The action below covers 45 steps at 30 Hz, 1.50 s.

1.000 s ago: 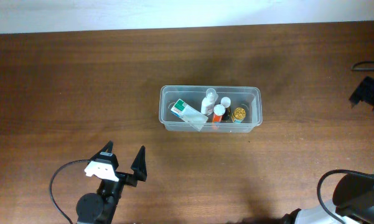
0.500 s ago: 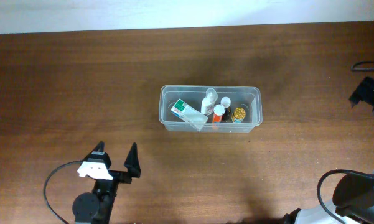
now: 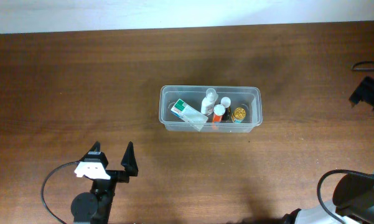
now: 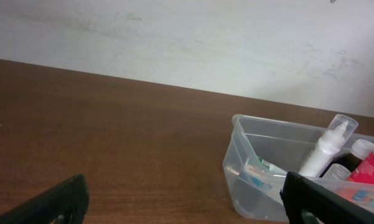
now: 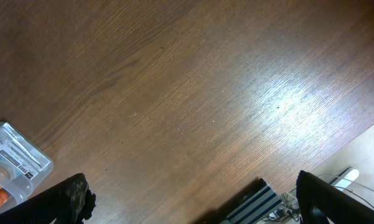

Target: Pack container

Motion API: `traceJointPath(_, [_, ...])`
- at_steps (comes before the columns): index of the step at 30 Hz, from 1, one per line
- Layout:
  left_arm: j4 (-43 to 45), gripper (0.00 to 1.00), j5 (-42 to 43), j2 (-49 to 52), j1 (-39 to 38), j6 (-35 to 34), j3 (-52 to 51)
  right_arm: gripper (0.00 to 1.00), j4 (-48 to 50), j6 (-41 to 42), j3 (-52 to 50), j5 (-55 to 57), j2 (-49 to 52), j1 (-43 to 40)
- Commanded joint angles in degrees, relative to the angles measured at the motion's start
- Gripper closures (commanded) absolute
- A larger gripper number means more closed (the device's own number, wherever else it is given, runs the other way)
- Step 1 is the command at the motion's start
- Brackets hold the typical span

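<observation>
The container [image 3: 165, 118] sits on the brown desk [image 3: 81, 81] a little right of centre, long side running left to right, with no lid on it. Inside it a green and white box [image 3: 188, 114] leans at the left end. A white pump bottle [image 3: 208, 102], an orange bottle with a white cap [image 3: 218, 112] and a jar with a gold lid [image 3: 239, 114] stand close together toward the right end.

The left pincer [image 3: 112, 149] is at the near left of the desk, well apart from the container, with its two black fingers spread wide and nothing between them. Its wrist view looks across the bare desk at the container's left end, where the pump bottle rises above the rim.

The right pincer [image 5: 191, 180] is also released and holds nothing, its fingers showing at the two bottom corners of its wrist view. It hangs over bare wood, with one corner of the container at the left edge of that view.
</observation>
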Motion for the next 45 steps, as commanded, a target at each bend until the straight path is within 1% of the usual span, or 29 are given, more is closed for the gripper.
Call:
traceJointPath(1, [-0.1, 0.01, 0.6, -0.6, 0.3, 0.9, -0.2, 0.02, 0.0, 0.5, -0.2, -0.3, 0.3, -0.1])
traceJointPath(6, [-0.1, 0.01, 0.6, -0.6, 0.8, 0.9, -0.2, 0.02, 0.0, 0.5, -0.2, -0.3, 0.3, -0.1])
traceJointPath(12, [-0.1, 0.01, 0.6, -0.6, 4.2, 0.9, -0.2, 0.02, 0.0, 0.5, -0.2, -0.3, 0.3, -0.1])
traceJointPath(45, [-0.1, 0.01, 0.6, -0.6, 4.2, 0.9, -0.2, 0.02, 0.0, 0.5, -0.2, -0.3, 0.3, -0.1])
